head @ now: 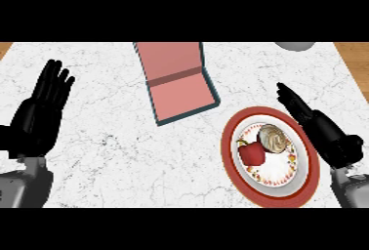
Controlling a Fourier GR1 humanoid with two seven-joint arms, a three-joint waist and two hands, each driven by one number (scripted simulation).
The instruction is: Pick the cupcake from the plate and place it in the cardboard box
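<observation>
Right robot hand (328,134) seen open, fingers straight, held just beside plate (241,168) at its right rim. Cupcake (274,137) found on plate, touching red pepper (252,154). Cardboard box (180,80) placed at top middle of bench (108,146). Left robot hand (36,117) seen open, resting at left edge.

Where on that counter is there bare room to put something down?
Bare marble lies between the left hand and the box, and below the box beside the plate. It is crowded at right: plate, cupcake, red pepper, right hand.
</observation>
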